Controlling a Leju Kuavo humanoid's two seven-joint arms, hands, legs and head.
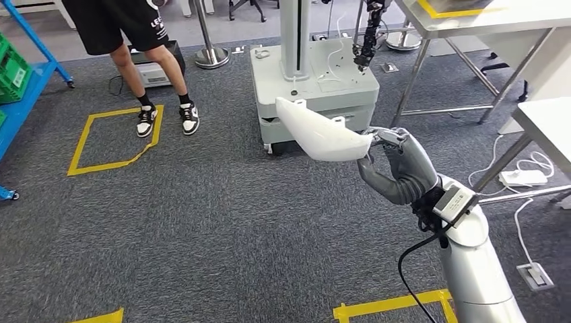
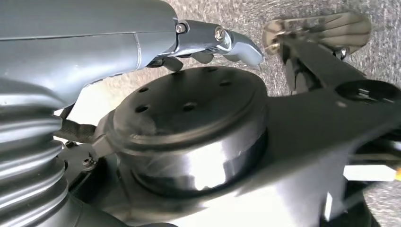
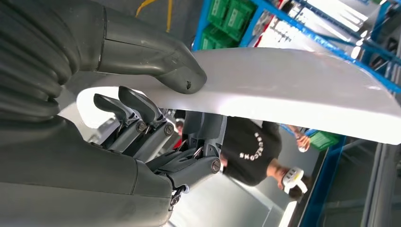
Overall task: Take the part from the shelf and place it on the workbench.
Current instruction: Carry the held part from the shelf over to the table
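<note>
The right hand (image 1: pixel 397 168) grips the part (image 1: pixel 320 131), a long white curved shell, by one end: in the right wrist view the thumb (image 3: pixel 156 61) presses on one face and the fingers (image 3: pixel 142 118) curl against the other. The part juts out from the fingers toward the robot's left, held in the air above the grey carpet (image 1: pixel 202 229), touching nothing else. Beyond the fingers stands a grey wheeled base (image 1: pixel 316 81) with a column. To the right of the fingers are white tabletops (image 1: pixel 545 118) on metal legs, well apart from the part. Far to the left of the fingers a blue shelf (image 1: pixel 30 74) carries green crates (image 1: pixel 10 70); what lies in them cannot be told. A person (image 1: pixel 138 40) in black shorts stands by yellow floor tape (image 1: pixel 111 141). The left hand (image 2: pixel 203 40) appears with a finger stretched out; it is open.
</note>
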